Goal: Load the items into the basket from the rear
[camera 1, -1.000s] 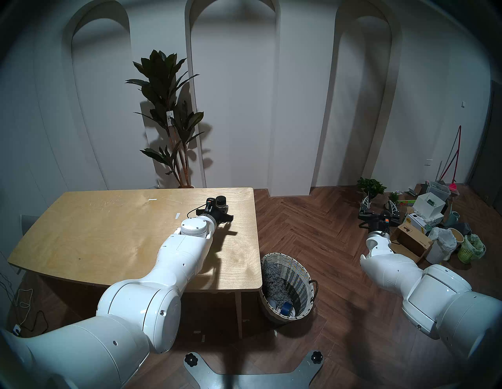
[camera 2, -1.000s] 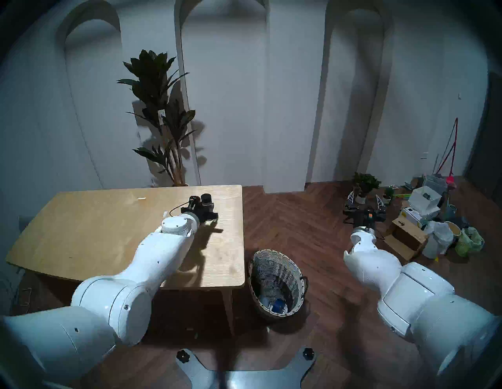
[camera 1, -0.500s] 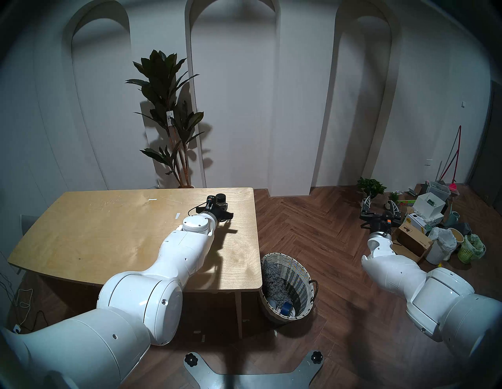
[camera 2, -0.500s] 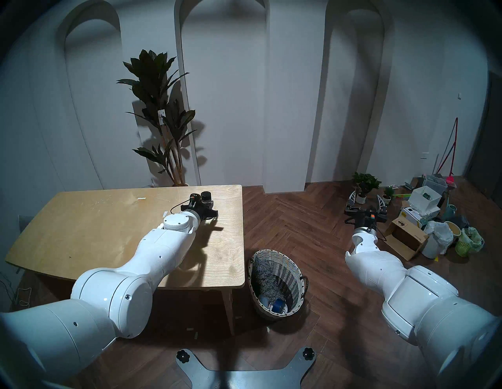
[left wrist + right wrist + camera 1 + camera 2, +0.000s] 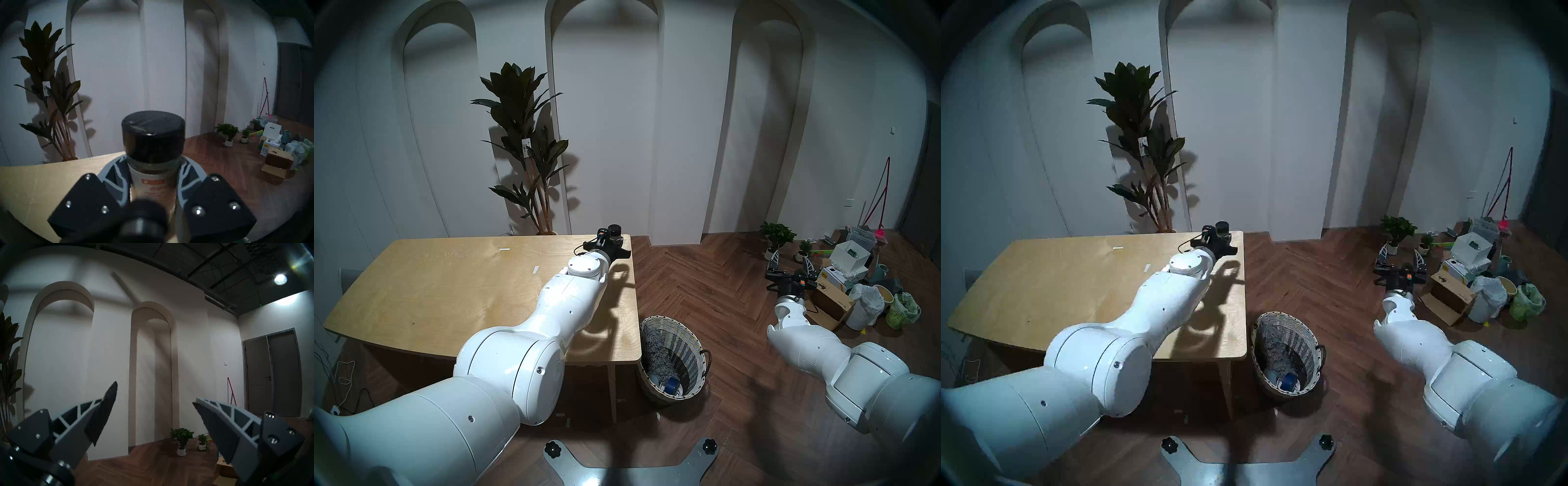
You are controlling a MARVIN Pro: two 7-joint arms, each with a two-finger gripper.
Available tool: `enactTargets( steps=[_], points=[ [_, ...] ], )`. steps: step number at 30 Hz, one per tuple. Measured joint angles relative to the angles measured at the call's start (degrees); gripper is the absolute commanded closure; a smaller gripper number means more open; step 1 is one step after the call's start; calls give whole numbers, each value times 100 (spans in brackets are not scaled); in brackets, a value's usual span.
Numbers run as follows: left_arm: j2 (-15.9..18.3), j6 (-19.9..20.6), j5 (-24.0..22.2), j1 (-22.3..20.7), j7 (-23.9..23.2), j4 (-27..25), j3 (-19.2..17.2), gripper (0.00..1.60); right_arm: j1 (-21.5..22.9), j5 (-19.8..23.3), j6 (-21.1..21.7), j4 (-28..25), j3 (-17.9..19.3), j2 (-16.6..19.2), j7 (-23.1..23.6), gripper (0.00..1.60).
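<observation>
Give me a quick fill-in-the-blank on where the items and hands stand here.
1. The left hand is shut on the ____-capped bottle.
2. The grey duster lies inside the ____.
3. The right hand is ____ and holds nothing.
4. Beside the duster lies a ____ tape roll.

Missing: black; basket; open; blue

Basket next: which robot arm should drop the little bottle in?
Probably the left. Its hand already grips the black-capped bottle over the table beside the wicker basket. The right hand is open, empty and farther off.
</observation>
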Motion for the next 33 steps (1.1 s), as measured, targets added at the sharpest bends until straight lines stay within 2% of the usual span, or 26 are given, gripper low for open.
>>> enactTargets(
  steps=[17, 32, 33],
  points=[
    [-555, -234, 131, -104, 203, 396, 258, 160, -386, 29, 0, -337, 98, 271, -233, 0],
    [-757, -349, 178, -164, 323, 709, 333, 160, -627, -19, 0, -800, 138, 489, -354, 0],
    [-766, -355, 181, -171, 330, 734, 338, 129, -642, -28, 0, -840, 141, 507, -363, 0]
  ],
)
